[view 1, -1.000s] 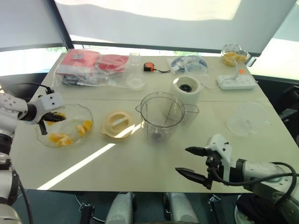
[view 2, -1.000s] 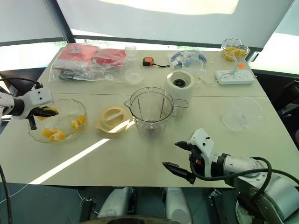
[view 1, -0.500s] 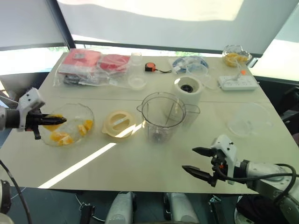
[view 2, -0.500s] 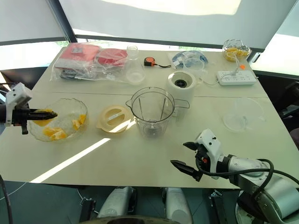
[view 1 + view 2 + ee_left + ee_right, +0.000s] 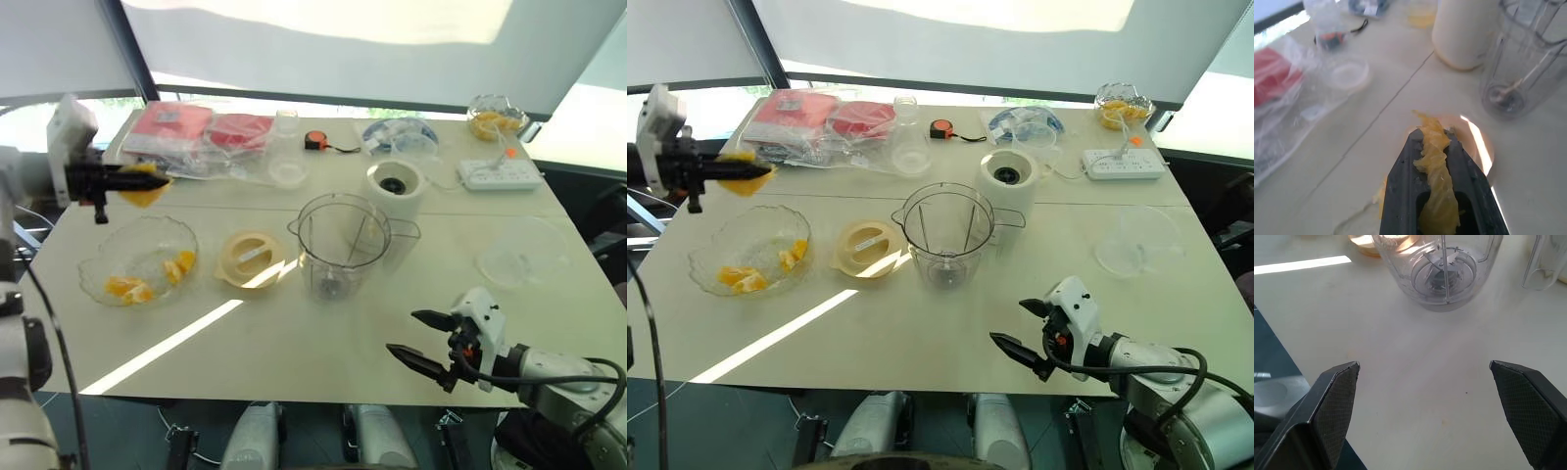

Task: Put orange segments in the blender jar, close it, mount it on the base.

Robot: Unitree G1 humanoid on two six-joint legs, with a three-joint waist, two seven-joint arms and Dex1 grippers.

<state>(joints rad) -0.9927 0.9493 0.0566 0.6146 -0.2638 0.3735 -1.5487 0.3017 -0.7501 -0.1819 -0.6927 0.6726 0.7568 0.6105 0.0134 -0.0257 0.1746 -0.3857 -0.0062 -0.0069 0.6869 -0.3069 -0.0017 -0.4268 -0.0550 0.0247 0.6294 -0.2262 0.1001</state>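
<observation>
Bowl (image 5: 137, 262) is sitting at the left of the table (image 5: 294, 333), lid (image 5: 250, 258) lying just right of it, jar (image 5: 340, 245) standing right of the lid. Base (image 5: 394, 184) is standing just behind the jar. Left gripper (image 5: 152, 180) is hanging behind the bowl, orange segment (image 5: 1436, 161) sitting between its fingers. Right gripper (image 5: 402, 332) is hovering near the front edge, right of the jar

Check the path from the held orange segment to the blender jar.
Nothing visible blocks it. The left gripper holds the orange segment above the table; only the flat yellow lid lies between it and the open blender jar.
</observation>
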